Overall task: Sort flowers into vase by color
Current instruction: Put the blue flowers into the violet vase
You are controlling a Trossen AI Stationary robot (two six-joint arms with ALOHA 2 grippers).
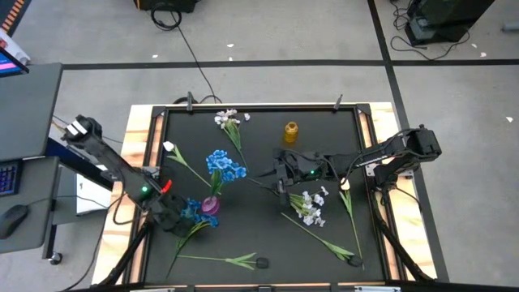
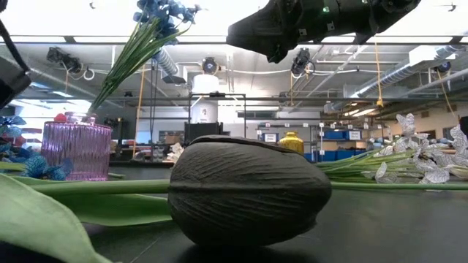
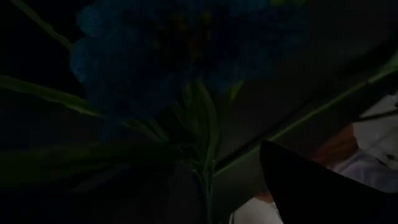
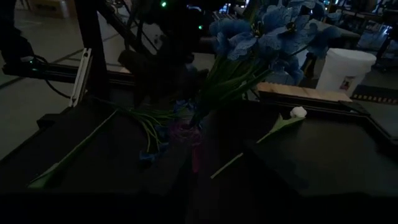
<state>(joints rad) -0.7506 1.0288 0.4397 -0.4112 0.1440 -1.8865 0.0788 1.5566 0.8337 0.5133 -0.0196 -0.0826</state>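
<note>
A blue flower (image 1: 192, 211) lies on the black mat beside a pink ribbed vase (image 1: 211, 204) that holds a blue bunch (image 1: 225, 166), its stems leaning on the rim. My left gripper (image 1: 174, 217) hovers low over the lying flower, open. The left wrist view shows its blossoms (image 3: 168, 62) and stems (image 3: 208, 168) close up beside one finger (image 3: 311, 186). My right gripper (image 1: 280, 174) hangs open above mid-table, facing the vase (image 4: 186, 134). A small yellow vase (image 1: 290, 131) stands at the far side. My left gripper comes slanting down at the blue flower just below its blossoms. That view is dark and shows only one finger, so I cannot tell whether it touches the stems.
White sprays lie at the far side (image 1: 229, 120) and right of centre (image 1: 310, 207). White tulips lie at the left (image 1: 169, 148) and at the right (image 1: 345, 185), dark ones near the front edge (image 1: 259, 262). A wooden rim (image 1: 139, 146) frames the mat.
</note>
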